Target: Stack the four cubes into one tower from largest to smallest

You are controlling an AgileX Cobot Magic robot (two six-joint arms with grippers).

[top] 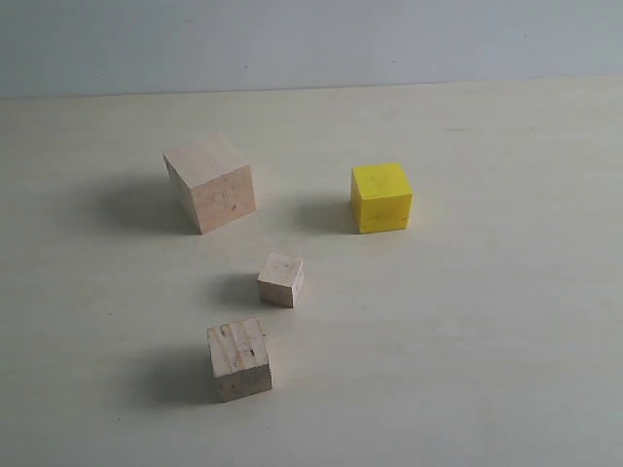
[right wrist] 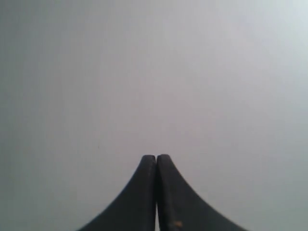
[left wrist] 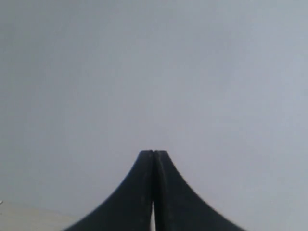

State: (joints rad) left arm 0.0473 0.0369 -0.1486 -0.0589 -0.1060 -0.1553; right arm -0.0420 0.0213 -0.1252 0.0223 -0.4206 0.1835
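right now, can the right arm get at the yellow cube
Probably yes. The yellow cube stands alone on the right side of the table, nothing on top, well apart from the large wood cube. The right gripper is shut and would have to open first.

1. The tabletop lies open along its right side, my widest way in.
2. Toward the far edge, the large cube and the yellow cube stand well apart, with a free lane between them.
3. The small cube and the medium cube sit near each other, leaving only a tight gap.
4. All four tops are uncovered from above.
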